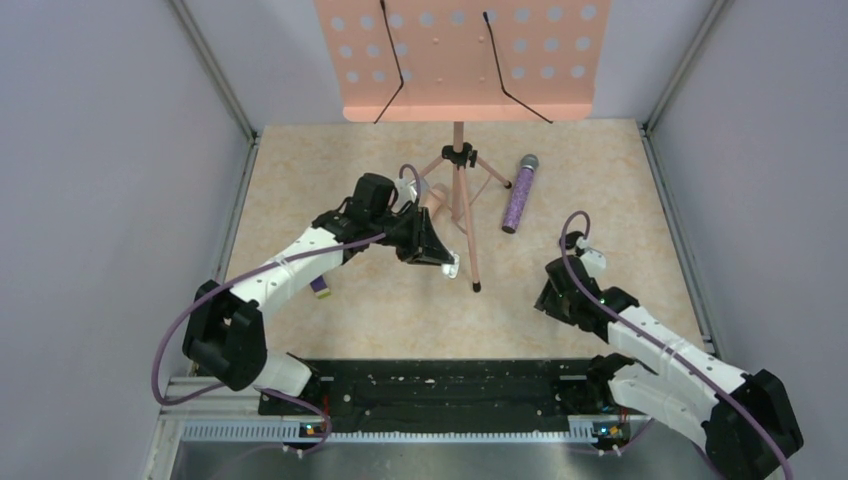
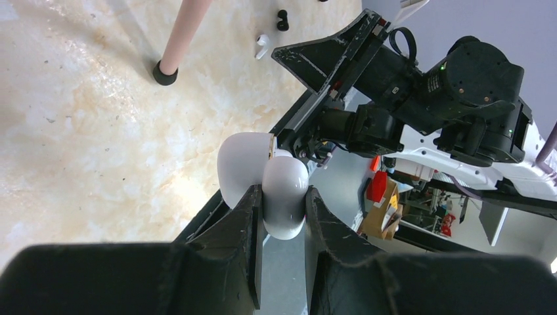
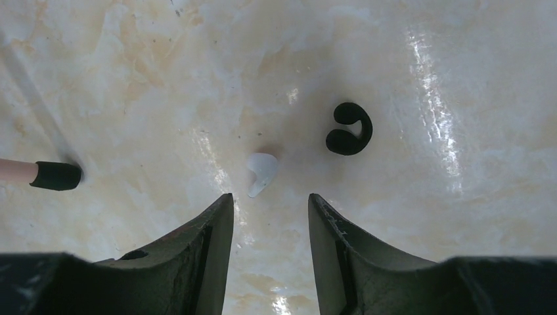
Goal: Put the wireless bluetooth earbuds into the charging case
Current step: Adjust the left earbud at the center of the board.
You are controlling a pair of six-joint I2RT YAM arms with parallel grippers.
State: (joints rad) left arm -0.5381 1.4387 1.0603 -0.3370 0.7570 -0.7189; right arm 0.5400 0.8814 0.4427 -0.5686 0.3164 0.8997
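Your left arm [image 1: 290, 265] reaches out from its base toward the middle of the table. Your left gripper [image 2: 284, 195] is up off the table, and its jaws squeeze a white case [image 2: 242, 157] between them. Your right arm [image 1: 660, 345] bends in from the right side. Your right gripper [image 3: 270, 205] points down at the table, with its jaws partly apart and nothing between them.

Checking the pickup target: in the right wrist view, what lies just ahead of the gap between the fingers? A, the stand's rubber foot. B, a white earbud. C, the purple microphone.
B: the white earbud lies on the table just ahead of the right gripper, untouched by its parted fingers.
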